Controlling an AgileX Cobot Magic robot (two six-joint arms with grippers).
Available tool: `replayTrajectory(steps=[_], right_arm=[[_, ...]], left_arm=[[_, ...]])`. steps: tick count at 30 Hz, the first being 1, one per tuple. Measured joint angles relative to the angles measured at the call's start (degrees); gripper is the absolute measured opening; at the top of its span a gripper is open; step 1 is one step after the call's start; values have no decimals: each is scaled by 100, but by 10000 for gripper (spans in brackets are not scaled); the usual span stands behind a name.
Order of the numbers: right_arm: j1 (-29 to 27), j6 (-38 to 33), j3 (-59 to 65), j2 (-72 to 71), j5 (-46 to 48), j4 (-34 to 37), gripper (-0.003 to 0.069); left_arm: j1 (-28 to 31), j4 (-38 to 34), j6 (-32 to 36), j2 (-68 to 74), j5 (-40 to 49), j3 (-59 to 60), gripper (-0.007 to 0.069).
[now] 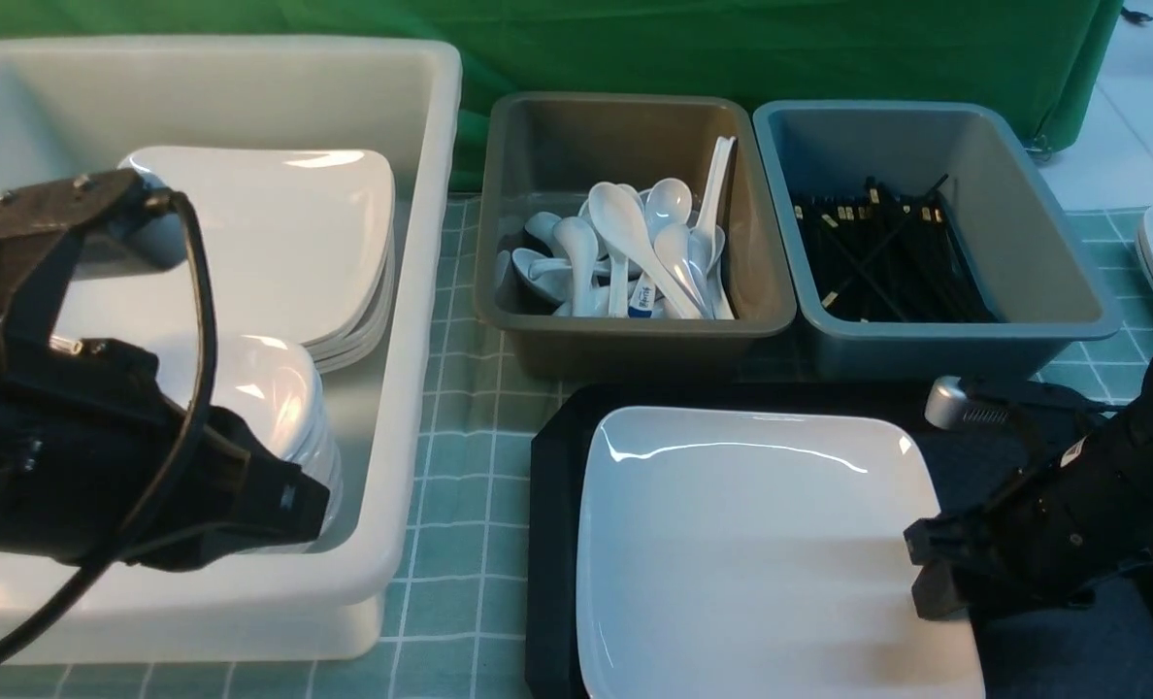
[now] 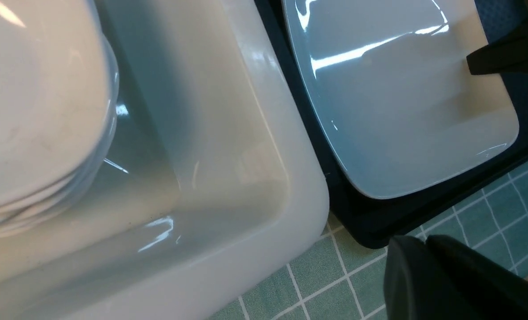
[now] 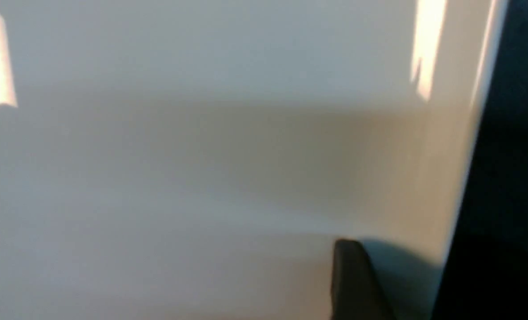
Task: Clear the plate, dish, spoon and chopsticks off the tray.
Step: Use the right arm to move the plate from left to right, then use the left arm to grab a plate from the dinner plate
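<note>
A: Step in hand?

B: Judged: sliding the plate right on the tray. Nothing else shows on the tray (image 1: pixel 552 544), though the right arm hides part of its right side.

A: Layout, biggest first.

B: White tub (image 1: pixel 421 291), left of the tray: smooth glossy plastic with rounded corners. It holds a stack of square plates (image 1: pixel 285 243) and a stack of small dishes (image 1: pixel 266 388).
Tray: matte black, finely textured floor, raised rim, clipped corner.
Plate (image 1: pixel 751 544): lies flat on the tray and covers most of it. Glossy white, square, rounded corners, shallow rim.
Beyond the tray's far edge: a grey tub (image 1: pixel 509 214) of white spoons (image 1: pixel 635 252) and a blue-grey tub (image 1: pixel 1042 223) of black chopsticks (image 1: pixel 877 252).

A: Grippers?

B: Right gripper (image 1: pixel 936 573) is at the plate's right rim. One finger (image 3: pixel 357 284) lies over the rim; I cannot make out its partner, so cannot tell if it has clamped.
Left gripper (image 1: pixel 290 505) hangs over the white tub, left of the tray. Jaws shut; nothing seen in it.

A: Next move?

B: Judged: pinch the rim briefly, then open again, leaving the plate on the tray. The glaze looks slick, so a thin-edge grip may slip or tilt.
</note>
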Motion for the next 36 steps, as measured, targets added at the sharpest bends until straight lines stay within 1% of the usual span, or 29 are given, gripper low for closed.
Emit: replayTrajectory(steps=[1, 2, 3, 7, 9, 13, 16, 18, 20, 21, 22, 25, 27, 28, 29, 30, 32, 34, 35, 36], right_arm=[[0, -61, 0, 7, 0, 83, 253], [9, -99, 0, -8, 0, 135, 187], [9, -89, 0, -35, -6, 189, 143], [-145, -103, 8, -233, 63, 103, 137], [-418, 38, 8, -435, 183, -180, 122], [-1106, 290, 8, -680, 451, -700, 120], [-1595, 333, 14, -712, 646, -922, 120], [-1742, 276, 14, -712, 791, -966, 122], [-1761, 216, 14, -712, 868, -1007, 144], [-1761, 175, 19, -712, 916, -1059, 183], [-1761, 157, 19, -712, 944, -1091, 246], [-1767, 157, 19, -723, 1050, -1144, 490], [-1772, 174, -1, -745, 1206, -1151, 561], [-1774, 178, -73, -822, 1471, -1151, 633], [-1778, 187, -156, -907, 1697, -1151, 651], [-1778, 188, -206, -1028, 1820, -1144, 649], [-1758, 188, -297, -1378, 1997, -1133, 600], [-1710, 193, -325, -1817, 2046, -1128, 531], [-1665, 193, -329, -2141, 2054, -1128, 493], [-1656, 193, -329, -2277, 2054, -1128, 470]], left_arm=[[0, 7, -38, 0, 0, 0, 12], [0, 17, -39, 0, 0, 0, 12], [0, 17, -39, 0, 0, 0, 12], [0, 17, -39, 0, -24, 0, 12], [0, 17, -39, 0, -24, 0, 12], [0, 3, -39, 0, -70, 0, 12], [0, -145, -39, 0, -200, 0, 12], [0, -298, 19, 0, -284, 0, 12], [-3, -402, 76, 0, -330, 0, 12], [-21, -475, 90, 13, -349, 0, 12], [-66, -501, 108, 46, -368, 0, 12], [-425, -538, 107, 224, -503, 0, 9], [-676, -544, 78, 317, -612, 0, 6], [-1023, -550, -114, 529, -796, 0, 3], [-1296, -532, -254, 701, -927, 0, 1], [-1582, -488, -395, 903, -1079, 0, 1], [-2198, -315, -771, 1446, -1402, -36, 1], [-2616, -168, -1120, 1964, -1627, -164, 6], [-2870, -101, -1234, 2386, -1671, -295, 20], [-3010, -89, -1295, 2687, -1710, -420, 37]])
